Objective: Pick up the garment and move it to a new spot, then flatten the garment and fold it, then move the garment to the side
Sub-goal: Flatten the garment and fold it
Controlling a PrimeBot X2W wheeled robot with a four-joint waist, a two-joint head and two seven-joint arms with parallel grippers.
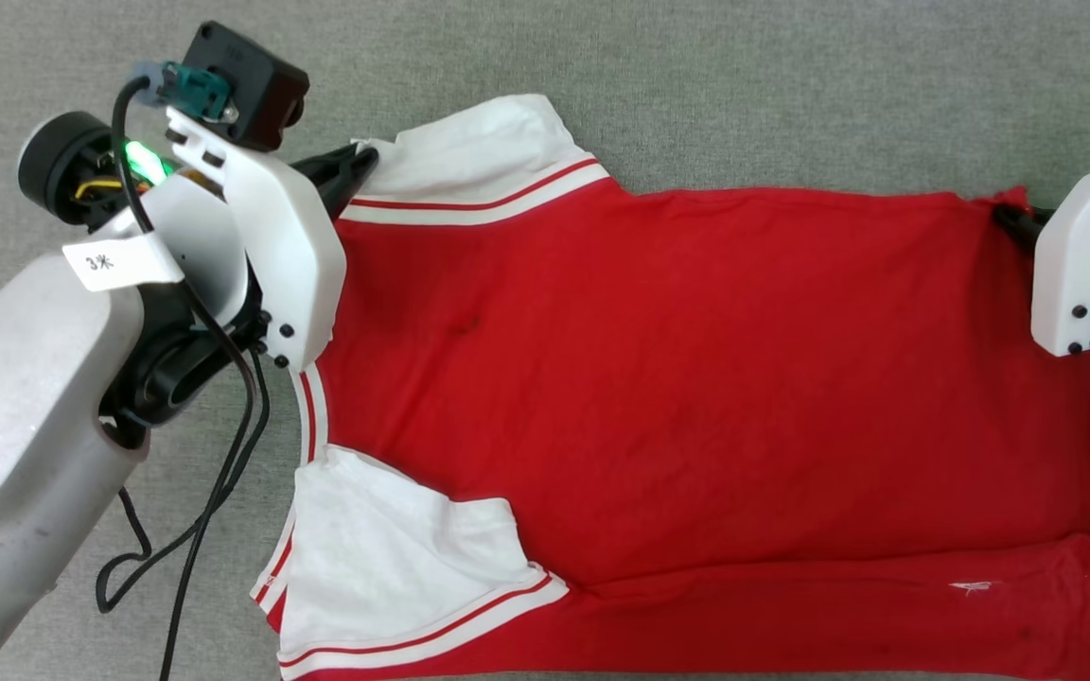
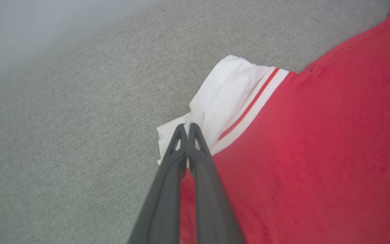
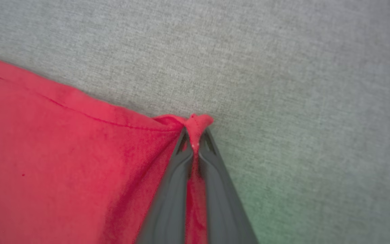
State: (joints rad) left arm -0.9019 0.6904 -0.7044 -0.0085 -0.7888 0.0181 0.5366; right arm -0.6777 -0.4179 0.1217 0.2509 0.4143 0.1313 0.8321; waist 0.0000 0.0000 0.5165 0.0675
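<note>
Two grips are on at once, one at each end of the cloth. At the left, my left gripper [image 1: 367, 161] has its dark fingers pressed together and pinches the edge of the white sleeve [image 1: 479, 147]. That sleeve lies toward the far side of the surface and belongs to the red short-sleeved jersey T-shirt [image 1: 696, 378] with red-and-white striped trim. The shirt lies spread sideways on the grey woven fabric surface [image 1: 791, 85], neck end to the left, hem to the right, plain red side up. A second white sleeve [image 1: 394, 558] lies rumpled toward the near left of the surface. Along the near side, a red strip [image 1: 838, 605] of the shirt is folded over on itself. At the right, my right gripper [image 1: 1009, 219] is clamped on the far hem corner, with red fabric bunched between its fingertips.
</note>
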